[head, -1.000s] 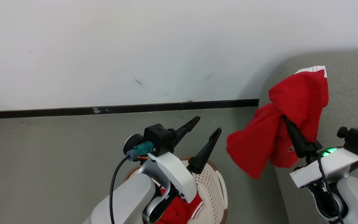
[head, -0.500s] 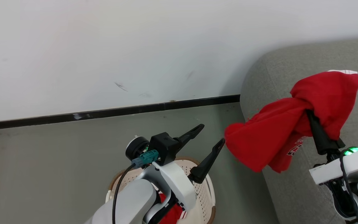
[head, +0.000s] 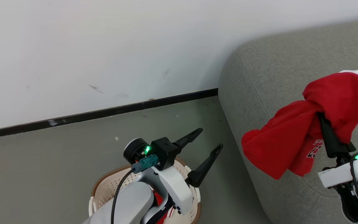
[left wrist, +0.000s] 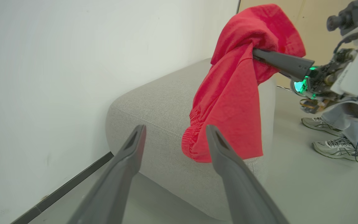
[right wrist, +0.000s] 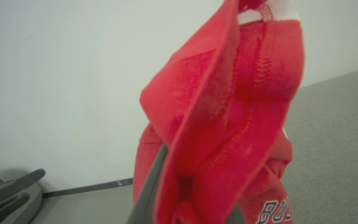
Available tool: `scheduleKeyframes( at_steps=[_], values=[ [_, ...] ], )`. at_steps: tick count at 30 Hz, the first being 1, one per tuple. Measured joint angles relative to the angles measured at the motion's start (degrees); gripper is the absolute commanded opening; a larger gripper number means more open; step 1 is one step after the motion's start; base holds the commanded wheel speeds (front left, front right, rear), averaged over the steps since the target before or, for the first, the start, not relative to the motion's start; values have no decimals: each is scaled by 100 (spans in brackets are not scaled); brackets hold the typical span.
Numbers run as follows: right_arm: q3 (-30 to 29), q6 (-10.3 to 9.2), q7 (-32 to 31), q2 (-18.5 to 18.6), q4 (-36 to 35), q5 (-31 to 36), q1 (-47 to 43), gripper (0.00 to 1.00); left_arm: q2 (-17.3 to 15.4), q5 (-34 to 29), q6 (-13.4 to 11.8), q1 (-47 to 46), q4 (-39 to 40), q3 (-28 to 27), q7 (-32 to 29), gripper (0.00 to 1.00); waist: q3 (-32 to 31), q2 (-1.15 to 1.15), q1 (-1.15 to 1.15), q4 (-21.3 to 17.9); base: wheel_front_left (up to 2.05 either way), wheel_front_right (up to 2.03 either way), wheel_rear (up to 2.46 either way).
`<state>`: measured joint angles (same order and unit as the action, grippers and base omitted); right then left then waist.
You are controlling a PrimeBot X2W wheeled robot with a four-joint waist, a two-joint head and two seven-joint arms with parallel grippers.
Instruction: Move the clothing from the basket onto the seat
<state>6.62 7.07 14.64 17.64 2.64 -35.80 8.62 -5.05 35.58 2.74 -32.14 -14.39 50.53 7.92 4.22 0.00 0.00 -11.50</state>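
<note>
Right gripper [head: 323,124] jaws stay clamped on the red garment [head: 306,130], which I've swung in from over the floor [head: 57,155] to hang above the grey sofa [head: 275,77] near its rounded end, so release looks next; left gripper [head: 209,137] jaws wide, empty, above the basket [head: 99,184].

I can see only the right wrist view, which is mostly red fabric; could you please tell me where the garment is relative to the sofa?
Observer: In the head view the bright red fabric garment hangs free from the right pincer, seen against the rounded end of the large grey woven-fabric sofa; I cannot tell whether it touches.
Operator: Thank you. Is the basket emptied?
Observer: No; the oval cream-white perforated plastic basket holds more red clothing with white stripes, beneath the left arm.
Operator: Is anyone nearby?
Observer: The left wrist view shows a person's pale trainers beyond the sofa.
</note>
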Motion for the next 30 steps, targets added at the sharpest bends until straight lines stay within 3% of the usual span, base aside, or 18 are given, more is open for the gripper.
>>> scheduleKeyframes(
  at_steps=[30],
  values=[
    [-49, 0, 0, -53, -120, -1, 18, 0, -76, -76, -118, -1, -69, -90, 109, 100, 327, 0, 0, -785, 0, 0, 0]
  ],
)
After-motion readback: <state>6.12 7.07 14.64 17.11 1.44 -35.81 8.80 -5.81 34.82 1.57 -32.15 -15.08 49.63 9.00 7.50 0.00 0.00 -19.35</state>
